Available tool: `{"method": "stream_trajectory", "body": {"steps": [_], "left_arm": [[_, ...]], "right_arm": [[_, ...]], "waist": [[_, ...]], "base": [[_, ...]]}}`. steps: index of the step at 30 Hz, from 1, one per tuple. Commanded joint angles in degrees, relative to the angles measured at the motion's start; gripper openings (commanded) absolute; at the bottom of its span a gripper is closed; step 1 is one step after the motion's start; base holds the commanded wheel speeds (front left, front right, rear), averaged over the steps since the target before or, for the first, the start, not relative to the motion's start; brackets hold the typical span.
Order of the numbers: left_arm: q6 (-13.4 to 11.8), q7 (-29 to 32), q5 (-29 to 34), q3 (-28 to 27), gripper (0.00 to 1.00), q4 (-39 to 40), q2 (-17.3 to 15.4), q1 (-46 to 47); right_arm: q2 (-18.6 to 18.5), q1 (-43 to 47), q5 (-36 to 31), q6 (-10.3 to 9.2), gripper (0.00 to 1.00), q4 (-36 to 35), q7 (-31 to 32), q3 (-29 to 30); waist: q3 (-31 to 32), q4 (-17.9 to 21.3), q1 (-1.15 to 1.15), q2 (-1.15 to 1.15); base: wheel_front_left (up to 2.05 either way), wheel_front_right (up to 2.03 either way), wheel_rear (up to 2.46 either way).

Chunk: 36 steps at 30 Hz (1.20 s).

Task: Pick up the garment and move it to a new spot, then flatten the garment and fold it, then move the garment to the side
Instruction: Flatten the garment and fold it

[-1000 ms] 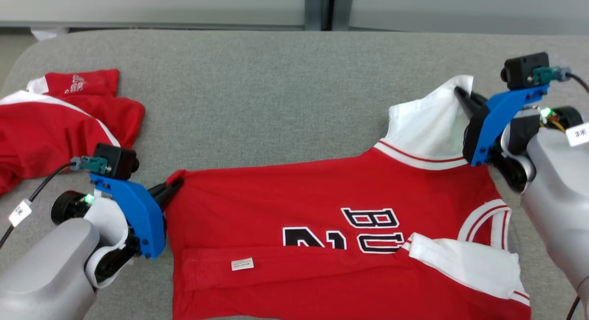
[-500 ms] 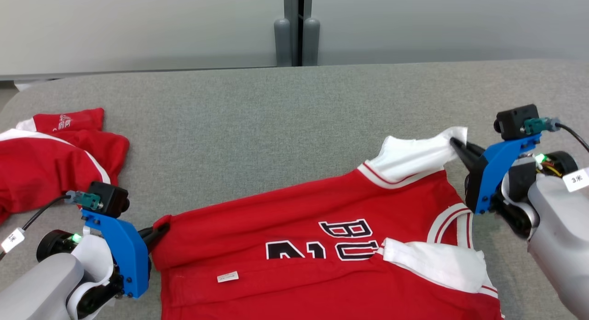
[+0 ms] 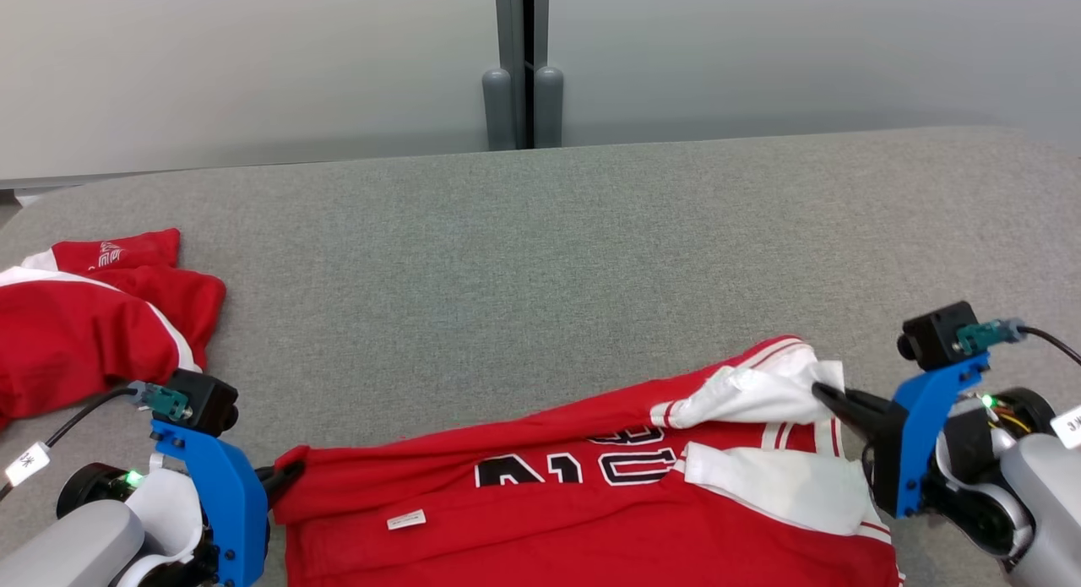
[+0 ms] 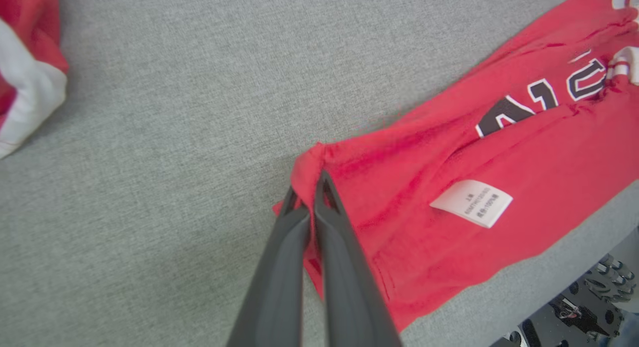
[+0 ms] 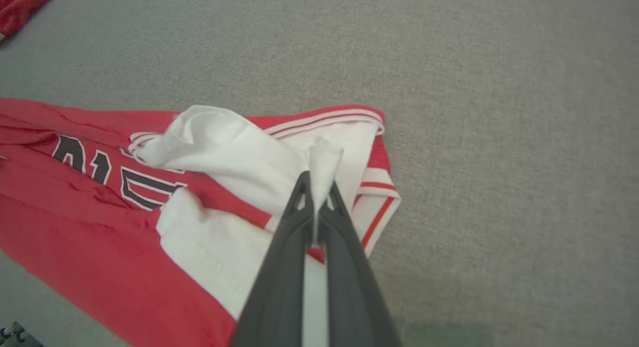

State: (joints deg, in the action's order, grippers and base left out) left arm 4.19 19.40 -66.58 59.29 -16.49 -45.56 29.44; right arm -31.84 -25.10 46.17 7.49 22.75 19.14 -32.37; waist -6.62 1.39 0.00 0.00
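- Garment [image 3: 549, 502], a red jersey, at near edge of grey table [image 3: 507, 274], stretched between both grippers.
- Left gripper [image 3: 287, 475] pinched tight on red hem corner; right gripper [image 3: 823, 393] pinched tight on white sleeve tip.
- Open grey surface beyond it; another red garment [image 3: 76, 334] at left, well apart.

A grey fabric-covered table [image 3: 540, 258] carries a red jersey [image 3: 591, 519] and another red garment [image 3: 76, 342].

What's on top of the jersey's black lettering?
A red fold of the jersey and a white sleeve, pinched by the right gripper, lie over the lettering. Part of it is covered.
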Motion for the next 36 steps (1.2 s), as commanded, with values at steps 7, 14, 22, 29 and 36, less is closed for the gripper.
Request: {"method": "stream_trajectory", "body": {"steps": [7,14,22,29,36], "left_arm": [[-1.5,1.3,-1.1,0.2,0.0,2.2,-1.2,-1.7],[-1.7,1.6,-1.6,1.0,0.0,2.8,-1.5,-3.3],[-1.0,2.1,-2.3,1.7,0.0,2.7,-1.4,-4.7],[-1.1,1.8,-2.1,1.9,1.0,1.9,-0.7,-4.9],[-3.4,-2.7,-1.9,-1.0,1.0,5.4,-3.6,-5.2]], "right_arm": [[0.0,9.0,0.6,0.01,0.0,-9.0,7.9,5.9],[1.4,17.3,-0.6,0.01,0.0,-15.7,16.2,12.2],[5.7,23.9,-5.1,0.01,0.0,-20.9,23.3,19.5],[9.9,26.5,-10.6,0.01,1.0,-23.6,27.3,25.0],[11.6,27.1,-11.8,0.01,1.0,-28.7,24.3,28.7]], "waist": [[0.2,0.1,0.0,0.0],[0.4,0.3,0.0,0.0],[0.4,0.6,0.0,0.0],[0.6,0.4,0.0,0.0],[1.8,0.0,0.0,0.0]], "base": [[0.0,0.0,0.0],[0.0,0.0,0.0],[0.0,0.0,0.0],[0.0,0.0,0.0],[0.0,0.0,0.0]]}}
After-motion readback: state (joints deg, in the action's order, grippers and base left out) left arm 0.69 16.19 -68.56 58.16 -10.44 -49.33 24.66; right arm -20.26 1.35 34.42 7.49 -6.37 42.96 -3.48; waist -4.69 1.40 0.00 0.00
